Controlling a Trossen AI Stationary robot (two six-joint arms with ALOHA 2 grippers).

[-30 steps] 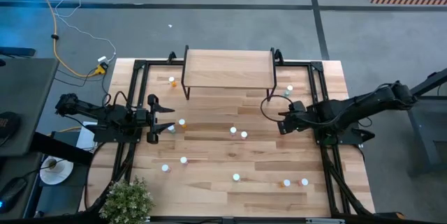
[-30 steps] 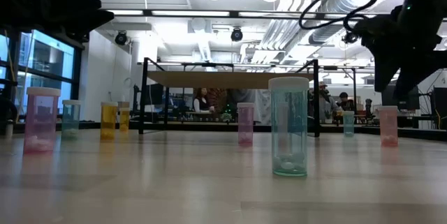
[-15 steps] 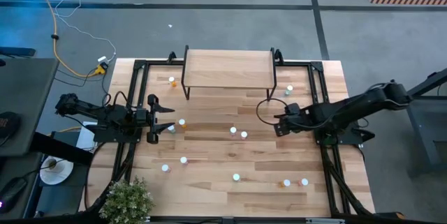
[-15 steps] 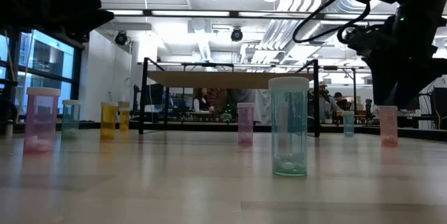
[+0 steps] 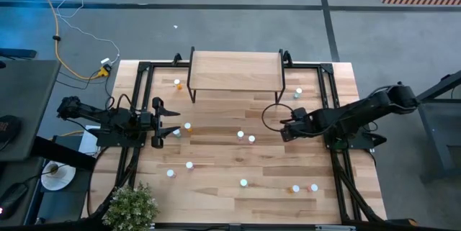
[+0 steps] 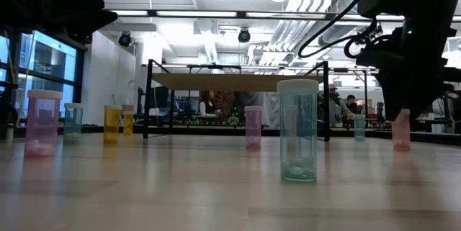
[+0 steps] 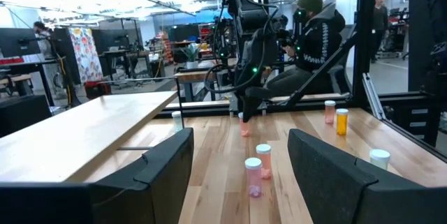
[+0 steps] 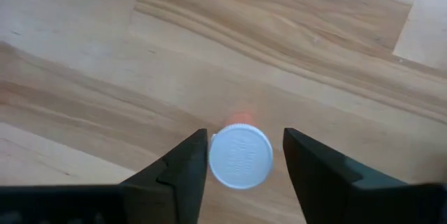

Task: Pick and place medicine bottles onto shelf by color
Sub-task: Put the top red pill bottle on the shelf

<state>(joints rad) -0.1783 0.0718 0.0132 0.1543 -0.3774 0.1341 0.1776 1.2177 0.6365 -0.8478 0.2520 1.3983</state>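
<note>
A pink medicine bottle with a white cap (image 8: 241,155) stands upright on the table right of the middle, also in the low view (image 6: 401,132). My right gripper (image 8: 244,158) points steeply down over it, open, one finger on each side of the cap; in the high view the gripper (image 5: 285,132) hides the bottle. My left gripper (image 5: 173,121) waits open and level at the table's left side. The shelf (image 5: 235,71) stands at the far middle with nothing on top. Several more medicine bottles stand scattered on the table. My right gripper comes from above with its fingers around the pink bottle's white cap (image 8: 222,155). One finger (image 8: 188,162) lies right at the cap's rim, and I cannot tell whether it touches. The other finger (image 8: 307,161) stands apart from the cap.
Two bottles (image 5: 245,137) stand just left of my right gripper, two (image 5: 181,129) by my left gripper, and others along the near side (image 5: 244,183). One bottle stands beside each end of the shelf (image 5: 299,92). A potted plant (image 5: 131,206) sits at the near left corner.
My right gripper has come down and a little toward the table's left, tipping more steeply downward, until its fingers stand around the pink bottle's top. The bottle has stayed in place.
</note>
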